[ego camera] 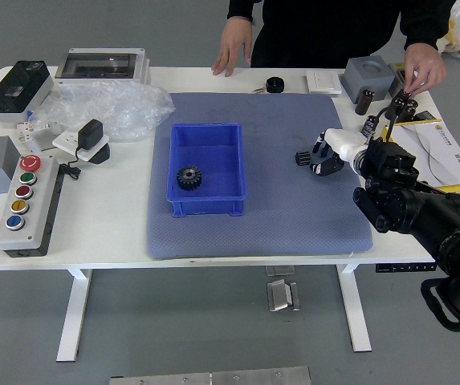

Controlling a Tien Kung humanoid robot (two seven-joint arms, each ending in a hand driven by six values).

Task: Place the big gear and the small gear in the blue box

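Observation:
My right hand [319, 156] reaches in from the right over the mat, its thumb and a finger parted with nothing visible between them. Just left of these fingertips, the small black gear [303, 158] lies on the blue-grey mat; whether they touch it I cannot tell. The bigger black gear [189, 178] lies inside the blue box [205, 207], toward its left wall. My left arm does not show.
A person at the far side rests one hand [231, 46] by the table edge, the other [424, 67] over dark cylinders [364, 102]. Button panel [29, 212], plastic wrap [125, 108] and grey boxes stand left. A yellow-edged box [434, 152] lies right, beside my arm.

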